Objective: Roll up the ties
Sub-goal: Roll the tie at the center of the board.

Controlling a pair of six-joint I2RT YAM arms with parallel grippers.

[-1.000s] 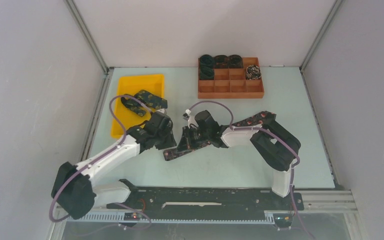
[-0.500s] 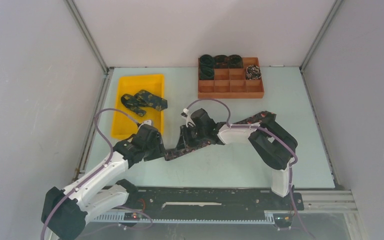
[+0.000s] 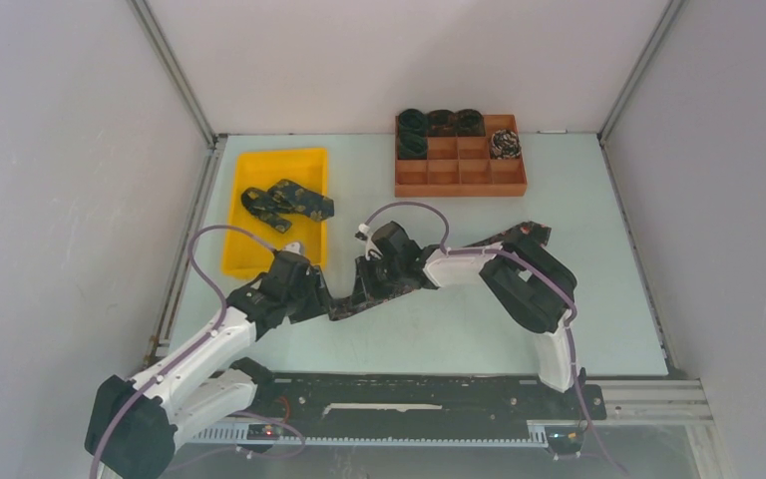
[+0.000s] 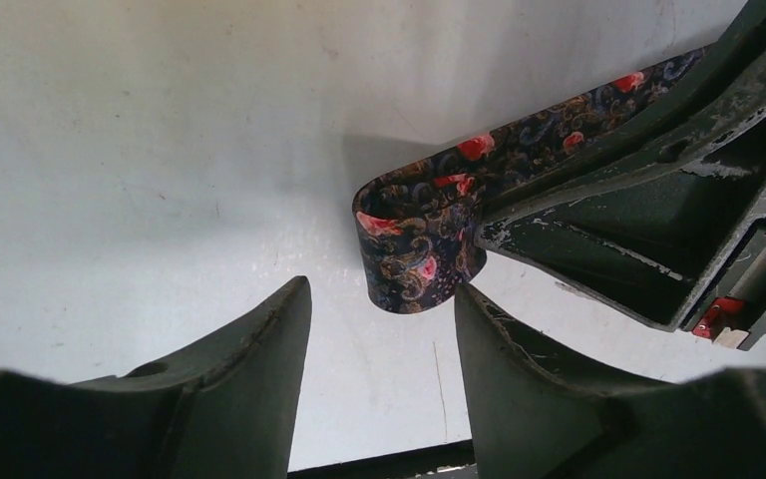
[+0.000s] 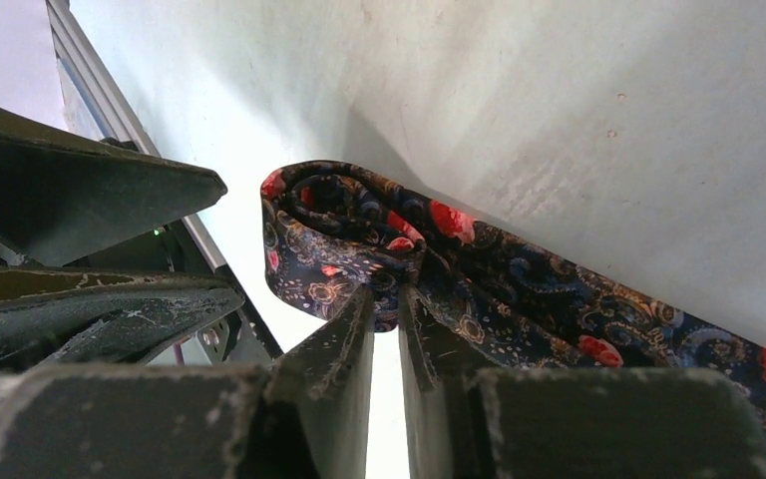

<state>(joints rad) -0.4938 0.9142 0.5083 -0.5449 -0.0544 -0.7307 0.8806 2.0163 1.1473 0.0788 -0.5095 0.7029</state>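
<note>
A dark paisley tie with red flowers lies slantwise across the table, most of it hidden under my right arm. Its near end is folded into a small loop. My right gripper is shut on that fold, pinching the fabric at its tips. My left gripper stands open just short of the loop, one finger on each side and nothing between them. From above, the left gripper and right gripper face each other over the tie's end.
A yellow tray at the left rear holds loose dark ties. An orange compartment box at the back holds several rolled ties. A black rail runs along the near edge.
My left arm drew back slightly left and toward the front from the tie's near end and its jaws widened. The right gripper lowered slightly, still on the fold.
</note>
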